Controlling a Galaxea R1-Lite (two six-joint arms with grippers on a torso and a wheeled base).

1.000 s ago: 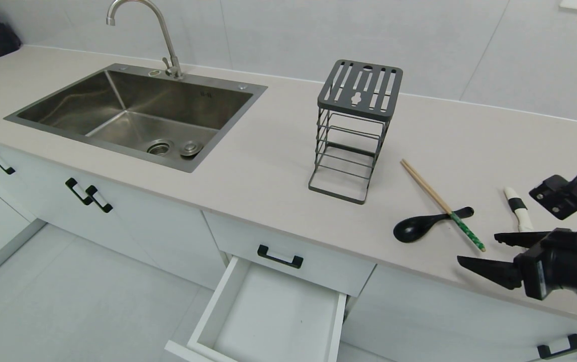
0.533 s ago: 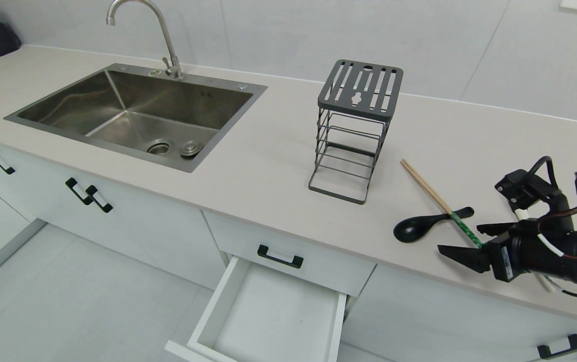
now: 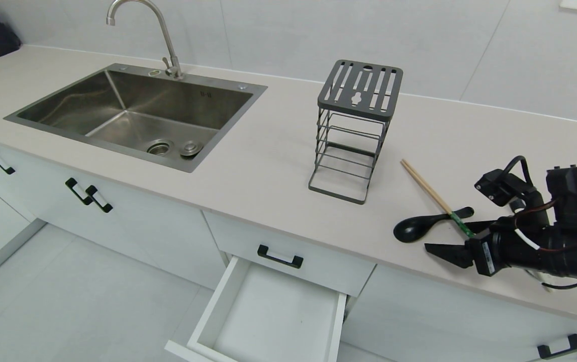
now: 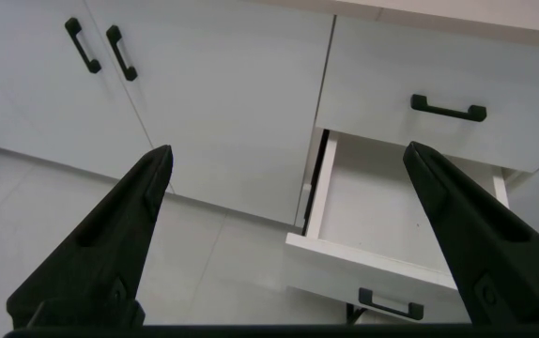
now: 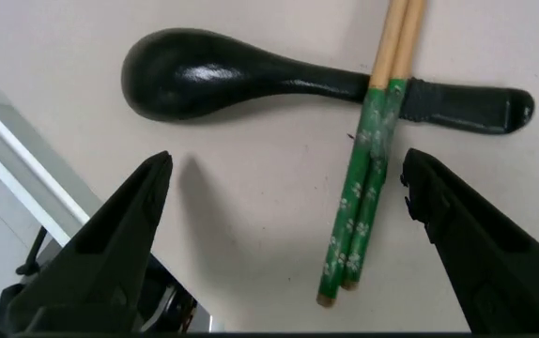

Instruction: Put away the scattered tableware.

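On the near right of the counter, the chopsticks lie across the handle of the black spoon. The right gripper hangs beside them, jaws wide apart, seemingly just above the surface. Light, stiff and thin, the pair may roll, so pinch both sticks together near the middle.

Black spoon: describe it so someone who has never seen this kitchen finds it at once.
On the pale countertop, look right of the dark wire rack, near the front edge. The black spoon lies flat there, a pair of chopsticks crossing its handle; it alone is all black with a rounded bowl.
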